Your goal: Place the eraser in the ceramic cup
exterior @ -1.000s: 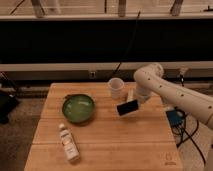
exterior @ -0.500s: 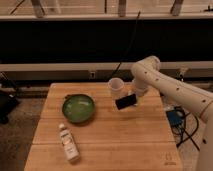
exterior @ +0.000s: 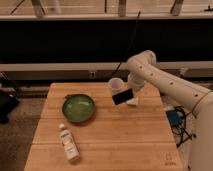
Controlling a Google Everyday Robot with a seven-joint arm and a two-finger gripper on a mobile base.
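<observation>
Your eraser (exterior: 122,96) is off the desk (exterior: 115,142). It is a black slab held tilted, right end higher, just below and to the right of the ceramic cup (exterior: 115,85) as the camera sees it. Its upper left corner meets the cup's lower wall in this view, so you cannot tell whether the two touch or the slab only passes in front. The pincer (exterior: 129,93) is clenched on the eraser near its right end, at the foot of the white arm (exterior: 150,75) that bends down from the right. A small pale shape (exterior: 132,102) sits just under that end; it lies on the desk and does not belong to the pincer. By my reading you are in the carry, with the grasp made and the drop not yet begun. The next move calls for height first: bring the slab above the rim, since from its present level a sideways push would likely tip the cup. Then turn it end-down, centre it over the narrow mouth, and only then let go. The green bowl (exterior: 78,108) and the bottle (exterior: 68,142) are well apart to the left and should not trouble you.
</observation>
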